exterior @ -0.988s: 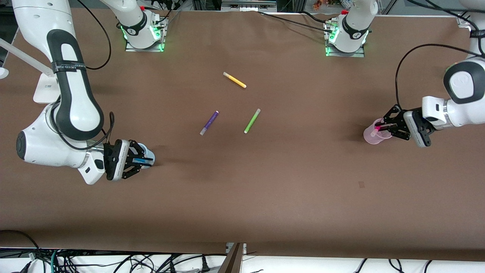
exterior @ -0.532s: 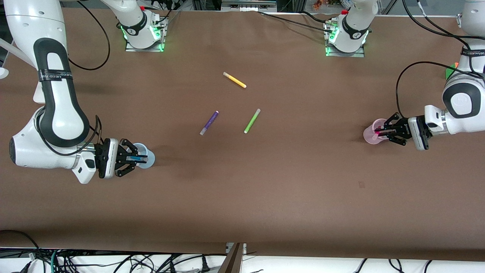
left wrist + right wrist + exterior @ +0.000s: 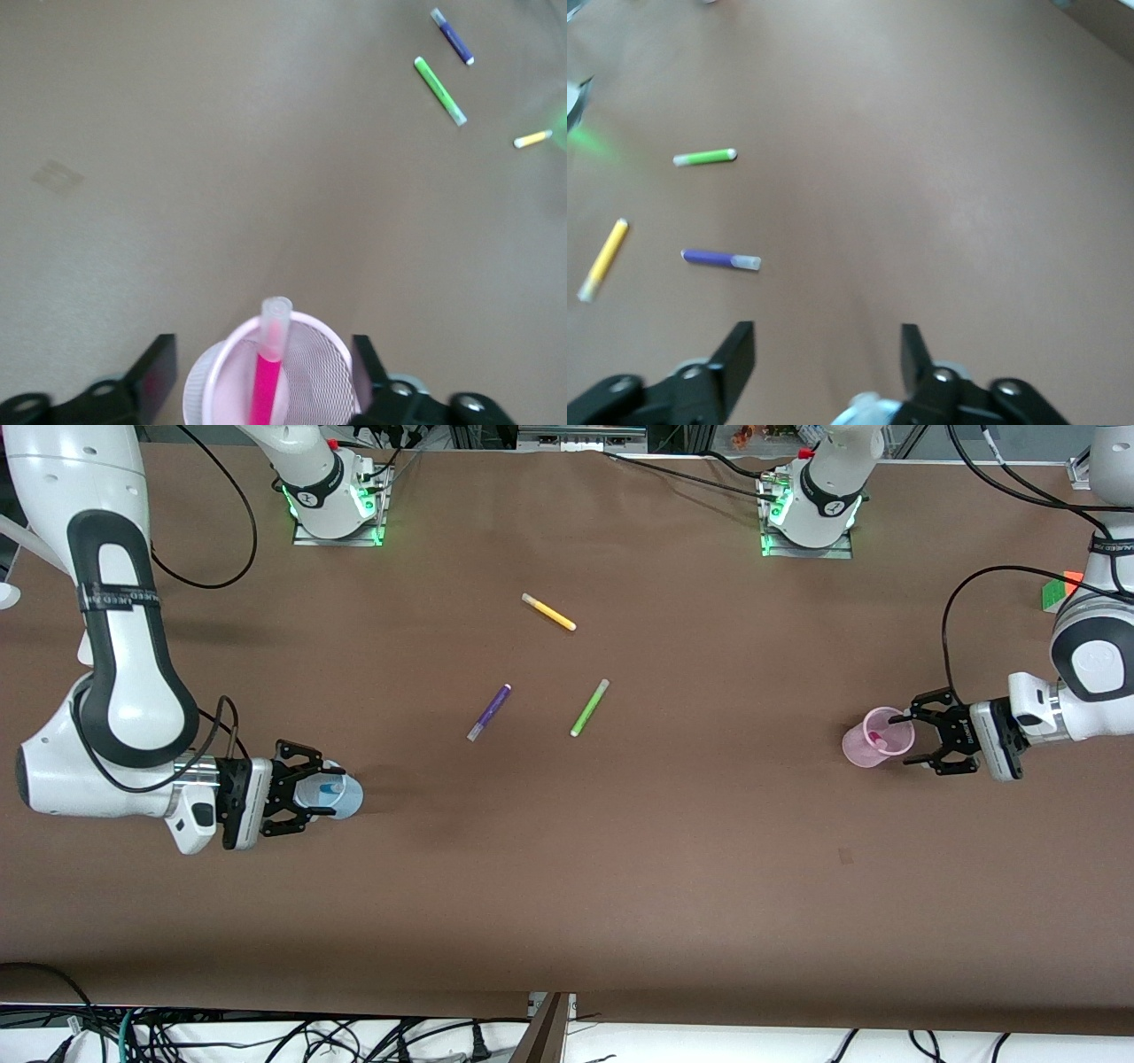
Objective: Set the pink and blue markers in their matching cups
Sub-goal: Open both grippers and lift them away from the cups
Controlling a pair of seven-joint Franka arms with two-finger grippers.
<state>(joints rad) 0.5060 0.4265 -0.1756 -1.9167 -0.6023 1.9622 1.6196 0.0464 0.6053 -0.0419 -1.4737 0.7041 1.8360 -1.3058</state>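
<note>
We judge the task all but complete; the pink marker [image 3: 266, 381] stands inside the pink cup [image 3: 869, 738], between the spread fingers of the left gripper [image 3: 921, 739], and the blue marker [image 3: 330, 787] sits in the blue cup [image 3: 338, 794], just ahead of the spread fingers of the right gripper [image 3: 312, 802]; we see neither gripper pinching anything; only retraction remains; the purple pen [image 3: 489, 712], green pen [image 3: 590, 707] and yellow pen [image 3: 548, 612] lie well apart from both sets of fingers, obstructing nothing.
</note>
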